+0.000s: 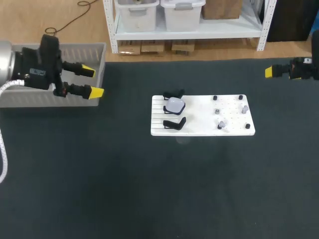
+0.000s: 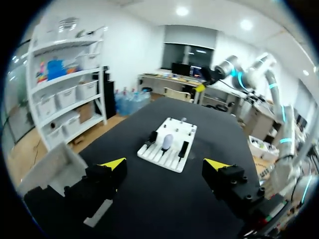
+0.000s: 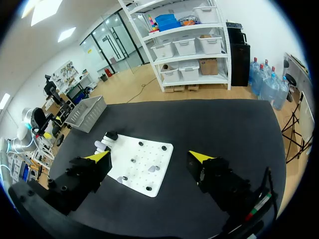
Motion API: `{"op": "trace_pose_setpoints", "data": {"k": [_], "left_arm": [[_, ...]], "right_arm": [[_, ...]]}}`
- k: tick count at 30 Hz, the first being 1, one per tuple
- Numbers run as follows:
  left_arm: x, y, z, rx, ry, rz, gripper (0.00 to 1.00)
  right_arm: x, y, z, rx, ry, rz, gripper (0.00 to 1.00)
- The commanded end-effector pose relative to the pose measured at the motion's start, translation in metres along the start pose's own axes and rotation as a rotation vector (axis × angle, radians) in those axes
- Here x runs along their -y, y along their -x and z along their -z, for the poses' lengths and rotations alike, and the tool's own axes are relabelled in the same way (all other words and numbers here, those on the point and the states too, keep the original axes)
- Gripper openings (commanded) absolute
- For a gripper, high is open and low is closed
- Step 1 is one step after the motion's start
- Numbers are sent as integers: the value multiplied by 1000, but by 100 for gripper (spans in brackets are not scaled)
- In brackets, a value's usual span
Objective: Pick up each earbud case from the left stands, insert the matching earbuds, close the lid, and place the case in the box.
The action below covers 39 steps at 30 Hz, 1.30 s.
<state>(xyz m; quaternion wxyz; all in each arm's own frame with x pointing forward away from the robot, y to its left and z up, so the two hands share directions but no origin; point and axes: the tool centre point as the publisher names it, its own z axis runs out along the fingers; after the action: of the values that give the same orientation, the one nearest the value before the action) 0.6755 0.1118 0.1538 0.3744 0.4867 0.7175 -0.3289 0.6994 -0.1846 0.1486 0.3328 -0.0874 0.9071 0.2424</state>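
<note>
so, one white earbud case (image 1: pixel 174 105) sits on the middle of three black stands (image 1: pixel 174 123) at the left of the white board (image 1: pixel 199 130), with small earbuds (image 1: pixel 221 124) on pegs to its right. we judge an off-centre grab could tip the case off its stand. our left gripper (image 1: pixel 91 81) hovers over the grey box (image 1: pixel 79 50), fingers spread and empty. our right gripper (image 3: pixel 149 156), equally spread, hangs well off to the board's right.

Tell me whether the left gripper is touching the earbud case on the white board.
Apart. The head view shows the left gripper near the grey box, with a broad stretch of dark table between it and the earbud case.
</note>
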Motion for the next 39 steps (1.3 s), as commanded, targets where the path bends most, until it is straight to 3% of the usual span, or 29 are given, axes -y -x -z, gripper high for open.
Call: {"op": "trace_pose_setpoints", "data": {"k": [1,7,14,25,39], "left_arm": [[-8,7,-22,-25,-271,-81,100],[0,6,-47,-52,-362,-154,100],[1,0,-73,-53,-431,-154,100],[13,-13,-109,-33,-454,-211,100],[10,-27,-147,-62,-465,-223,100]], "right_arm": [[0,0,0,-1,-2,0,100],[0,0,0,-1,-2,0,100],[0,0,0,-1,-2,0,100],[0,0,0,-1,-2,0,100],[0,0,0,-1,-2,0,100]]}}
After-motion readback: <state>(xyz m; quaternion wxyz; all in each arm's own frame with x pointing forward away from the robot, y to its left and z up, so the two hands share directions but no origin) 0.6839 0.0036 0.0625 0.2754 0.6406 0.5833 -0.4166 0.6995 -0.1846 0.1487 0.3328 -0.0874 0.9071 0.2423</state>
